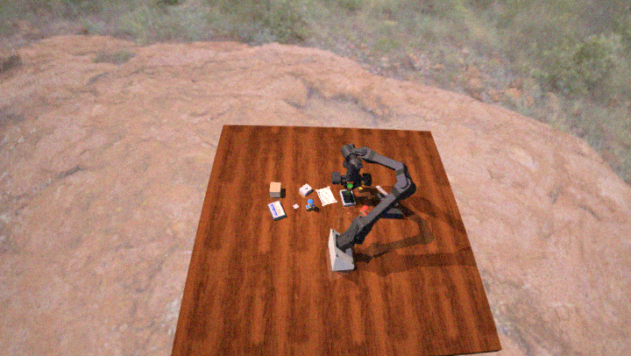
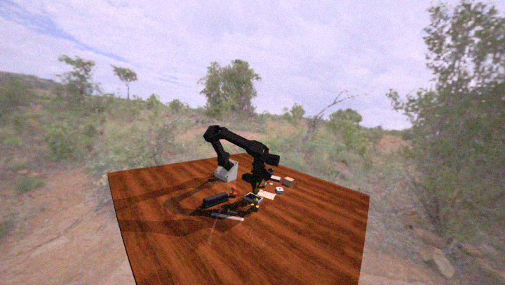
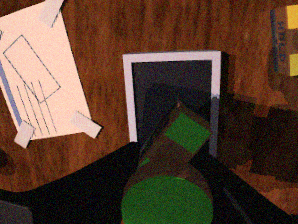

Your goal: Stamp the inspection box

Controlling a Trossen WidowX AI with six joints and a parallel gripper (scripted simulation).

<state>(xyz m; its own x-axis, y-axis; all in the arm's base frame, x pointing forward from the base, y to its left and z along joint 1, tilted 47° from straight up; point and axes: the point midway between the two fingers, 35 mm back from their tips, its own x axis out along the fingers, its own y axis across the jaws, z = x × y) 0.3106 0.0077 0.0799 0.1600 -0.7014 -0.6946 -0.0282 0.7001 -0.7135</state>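
Note:
My gripper (image 1: 350,181) (image 2: 257,182) (image 3: 168,156) is shut on the green stamp (image 1: 350,186) (image 2: 256,188) (image 3: 167,200), handle up. The stamp hangs over the near part of the ink pad (image 1: 349,201) (image 2: 251,196) (image 3: 172,72), a dark pad in a white frame. It looks a little above the pad; its underside is hidden, and so is any lettering on it. The cream card (image 1: 326,195) (image 2: 267,194) (image 3: 65,110) lies left of the pad in the wrist view, with tape at its corners. Its inspection box (image 3: 41,60) is a thin outline with no print visible inside.
A yellow stamp (image 2: 255,201) (image 3: 293,65) and a red stamp (image 1: 364,210) (image 2: 232,191) stand near the pad. A blue stamp (image 1: 309,205) stands near the card. A dark block (image 2: 215,199), a pale strip (image 2: 228,216), a white block (image 1: 305,190) and a tan block (image 1: 275,189) lie around.

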